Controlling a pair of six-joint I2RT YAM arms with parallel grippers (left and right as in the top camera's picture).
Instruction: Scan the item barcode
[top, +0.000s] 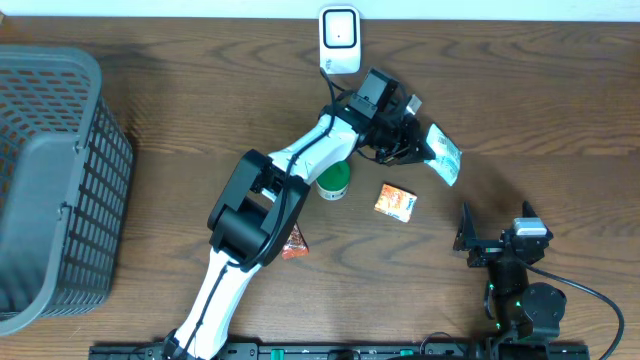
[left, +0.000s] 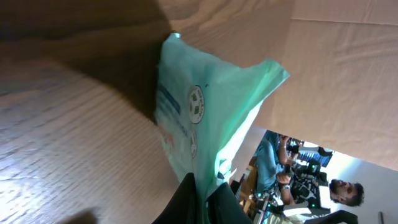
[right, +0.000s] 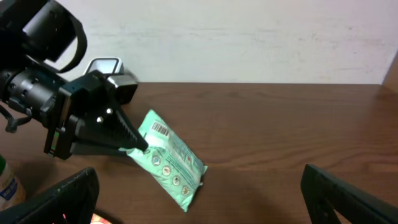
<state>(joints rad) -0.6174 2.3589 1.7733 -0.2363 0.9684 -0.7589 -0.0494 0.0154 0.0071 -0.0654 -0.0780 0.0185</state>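
Left gripper clamped shut on corner of green packet, far side of table, just right of white scanner. Packet tilted, free end low toward table; contact unclear. Barcode visible near pinched end in right wrist view.

Right gripper near right edge, jaws wide, holding nothing, well apart from packet.

Green-lidded jar beside left arm. Orange packet just right of jar. Small red packet nearer. Grey basket far left.
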